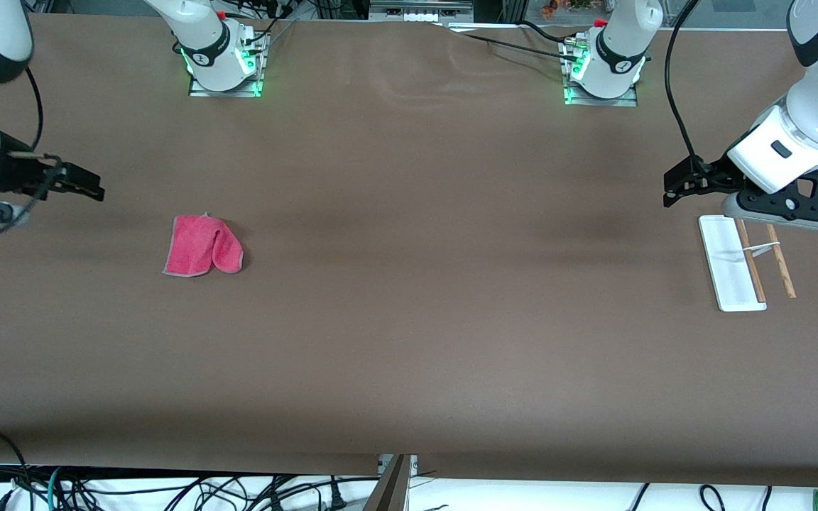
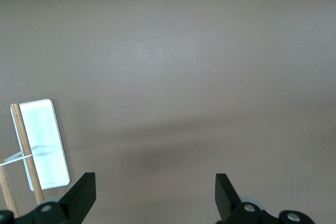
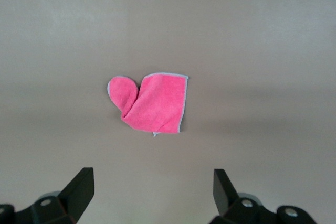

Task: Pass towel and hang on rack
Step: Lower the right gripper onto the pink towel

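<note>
The right gripper (image 3: 152,195) hangs with fingers spread, above bare table just short of the folded pink towel (image 1: 202,246). The left gripper (image 2: 155,198) hovers beside the rack (image 1: 732,264), fingers spread, holding nothing.

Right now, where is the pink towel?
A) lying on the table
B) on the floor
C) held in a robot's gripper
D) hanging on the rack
A: the towel lies partly folded on the brown table, toward the right arm's end. The open right gripper and the open left gripper hold nothing, and the rack is bare.
</note>
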